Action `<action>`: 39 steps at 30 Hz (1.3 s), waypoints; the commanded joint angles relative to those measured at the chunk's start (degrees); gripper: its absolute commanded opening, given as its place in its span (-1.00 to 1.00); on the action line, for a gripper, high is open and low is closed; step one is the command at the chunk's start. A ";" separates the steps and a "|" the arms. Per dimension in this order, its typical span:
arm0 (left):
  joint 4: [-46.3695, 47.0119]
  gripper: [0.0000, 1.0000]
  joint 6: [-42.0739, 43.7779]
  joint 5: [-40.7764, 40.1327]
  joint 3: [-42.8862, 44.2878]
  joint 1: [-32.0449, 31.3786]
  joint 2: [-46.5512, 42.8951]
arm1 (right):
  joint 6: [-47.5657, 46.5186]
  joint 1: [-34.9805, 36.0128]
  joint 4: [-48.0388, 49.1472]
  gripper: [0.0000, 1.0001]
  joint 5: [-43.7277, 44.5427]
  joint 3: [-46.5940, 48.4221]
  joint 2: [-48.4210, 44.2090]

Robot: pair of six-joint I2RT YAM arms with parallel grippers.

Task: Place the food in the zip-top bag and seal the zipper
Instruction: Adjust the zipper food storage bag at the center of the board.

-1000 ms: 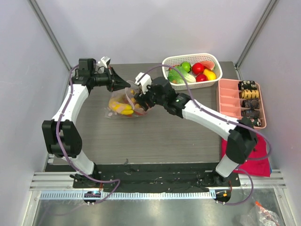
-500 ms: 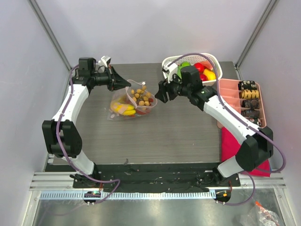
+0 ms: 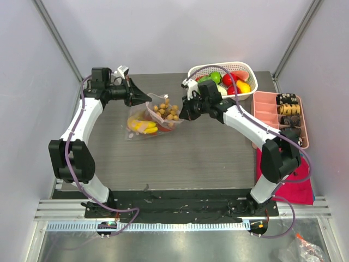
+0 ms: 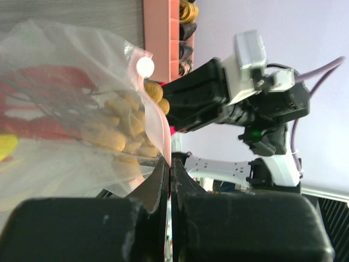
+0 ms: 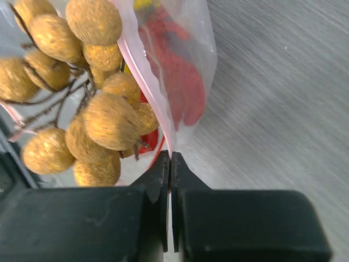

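Note:
The clear zip-top bag (image 3: 146, 121) lies at the table's middle left, its mouth held up between both grippers. Inside it are yellow bananas (image 3: 140, 126), a brown berry cluster (image 3: 166, 111) and red pieces (image 5: 182, 82). My left gripper (image 3: 146, 99) is shut on the left end of the mouth edge; in the left wrist view its jaws (image 4: 170, 164) pinch the film. My right gripper (image 3: 181, 113) is shut on the right end, with the pink zipper (image 5: 146, 73) running into its closed jaws (image 5: 170, 158). The berry cluster (image 5: 98, 109) hangs just left of that strip.
A white lattice basket (image 3: 246, 66) at the back right holds more food: green fruit (image 3: 214, 77), red and yellow pieces. A pink compartment tray (image 3: 264, 117) with dark items stands along the right edge. A red cloth (image 3: 297, 185) lies near the right arm's base.
My right gripper came out of the bag open, leaving the berry cluster inside, then shut on the right end of the bag's mouth. The left gripper kept its hold.

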 commanded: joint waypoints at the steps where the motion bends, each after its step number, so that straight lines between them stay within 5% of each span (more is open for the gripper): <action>1: -8.96 -0.99 7.99 -1.08 3.31 0.30 -4.56 | 7.23 -1.25 1.01 -0.98 -2.23 4.47 -4.29; 7: -27.84 -0.99 27.33 -17.68 10.08 0.21 -10.62 | 21.20 -1.61 2.85 -0.97 -8.74 4.29 -14.76; 16: -37.28 -1.00 41.32 -32.11 13.78 -5.49 -21.16 | 29.74 -0.38 -0.48 -0.98 -15.51 8.42 -18.99; 23: -35.10 -0.99 38.96 -32.12 6.41 -9.01 -20.48 | 22.37 4.01 -5.73 -0.98 -12.71 4.03 -14.70; 32: -38.34 -1.00 41.77 -32.30 8.23 -9.46 -17.30 | 15.76 7.53 -11.29 -0.97 -11.98 11.22 -13.46; 39: -25.15 -0.99 37.98 -29.31 4.55 -9.28 -26.10 | 14.73 8.68 -12.43 -0.97 -8.67 15.03 -15.12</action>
